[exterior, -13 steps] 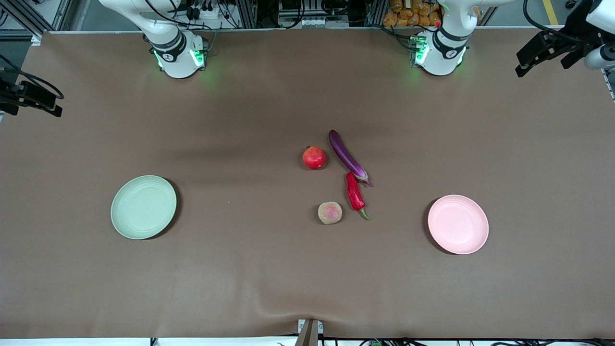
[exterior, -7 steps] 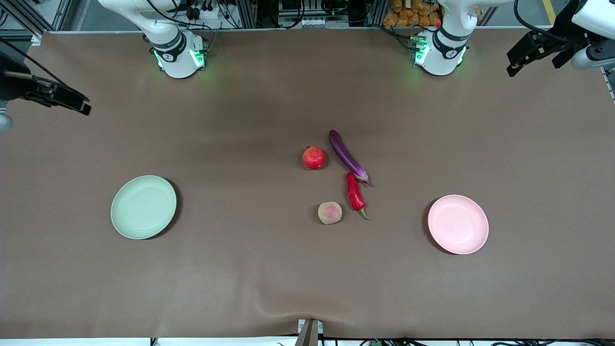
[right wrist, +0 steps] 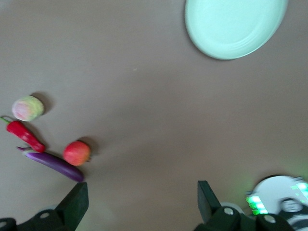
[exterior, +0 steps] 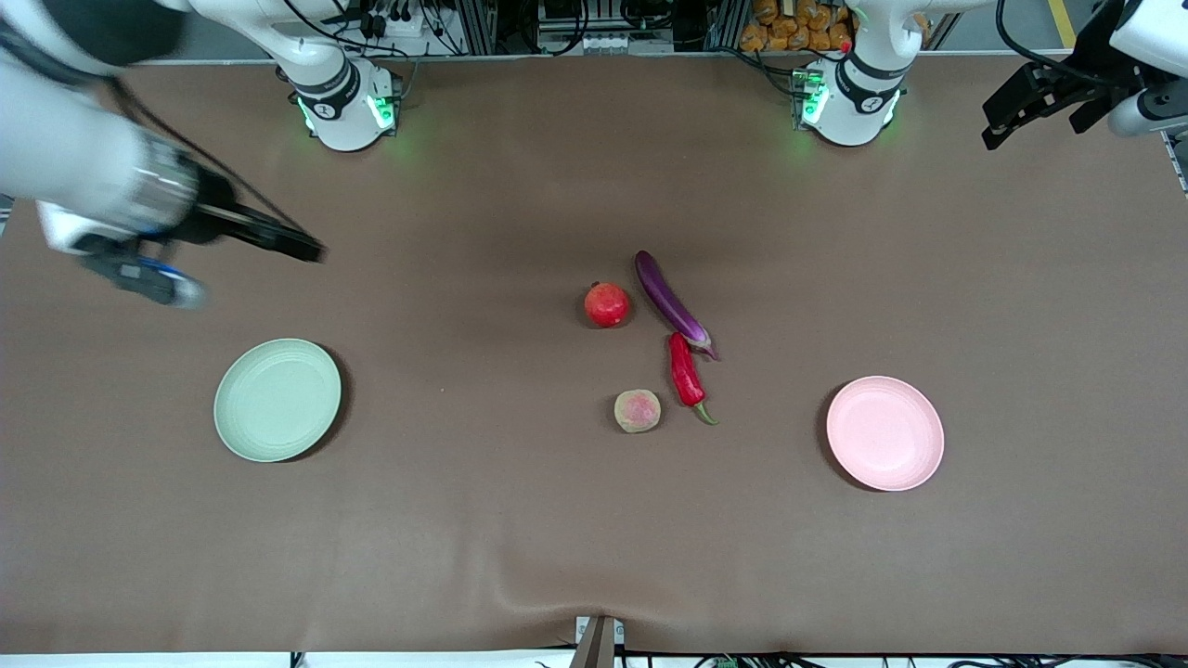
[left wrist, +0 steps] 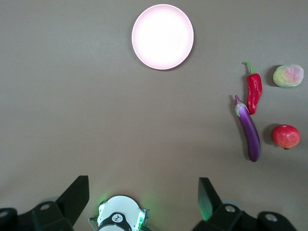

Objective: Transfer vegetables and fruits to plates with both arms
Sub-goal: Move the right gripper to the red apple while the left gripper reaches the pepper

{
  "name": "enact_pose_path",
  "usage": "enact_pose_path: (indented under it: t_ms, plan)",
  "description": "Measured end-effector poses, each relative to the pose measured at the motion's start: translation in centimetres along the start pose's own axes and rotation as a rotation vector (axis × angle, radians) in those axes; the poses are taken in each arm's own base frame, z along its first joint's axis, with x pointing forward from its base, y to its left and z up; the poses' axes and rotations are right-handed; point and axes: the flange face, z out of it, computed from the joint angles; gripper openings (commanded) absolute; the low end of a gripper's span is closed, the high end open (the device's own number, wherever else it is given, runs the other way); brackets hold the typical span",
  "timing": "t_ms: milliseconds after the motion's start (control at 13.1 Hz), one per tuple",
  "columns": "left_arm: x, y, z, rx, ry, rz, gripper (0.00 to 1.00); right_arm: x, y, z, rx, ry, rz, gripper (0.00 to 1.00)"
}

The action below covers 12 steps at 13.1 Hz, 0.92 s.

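Note:
The purple eggplant [exterior: 670,301], red chili [exterior: 687,371], red pomegranate [exterior: 607,304] and peach [exterior: 638,410] lie close together at mid-table. The pale green plate [exterior: 277,399] sits bare toward the right arm's end and the pink plate [exterior: 884,432] sits bare toward the left arm's end. My right gripper [exterior: 297,247] is open and empty, up over bare table between its base and the green plate. My left gripper [exterior: 1030,121] is open and empty, high over the table's corner at the left arm's end. The right wrist view shows the green plate [right wrist: 233,24] and the pomegranate [right wrist: 77,153]. The left wrist view shows the pink plate [left wrist: 162,37] and the eggplant [left wrist: 249,132].
The two arm bases [exterior: 348,107] [exterior: 849,102] stand with green lights at the table's edge farthest from the front camera. Brown cloth [exterior: 520,520] covers the table, with a small ridge near the front camera's edge.
My right arm has swung in from the table's end, its gripper now over the table toward the middle. My left gripper has hardly shifted. The produce and plates have not moved.

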Motion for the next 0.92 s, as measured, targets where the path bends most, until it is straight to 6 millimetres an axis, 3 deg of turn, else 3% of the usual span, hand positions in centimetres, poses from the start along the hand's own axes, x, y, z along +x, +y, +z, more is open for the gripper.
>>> enact_pose_path:
  t_ms: [229,534,687,916]
  plan:
    - [2.8,0.3,2.4,-0.006,-0.014,-0.005,1.00,-1.8,-7.3,6.0,0.018,-0.003,0.056,1.00]
    - [7.2,1.4,6.6,-0.022,-0.017,-0.004,1.00,-5.9,-15.2,16.7,-0.059,0.041,0.195,1.00]
    - [9.1,1.9,8.5,-0.024,-0.035,-0.003,1.00,-7.2,-17.9,21.1,-0.037,0.025,0.307,1.00]
    - [12.0,2.5,11.0,-0.032,-0.053,-0.003,1.00,-7.5,-20.5,26.7,0.018,-0.015,0.454,1.00]
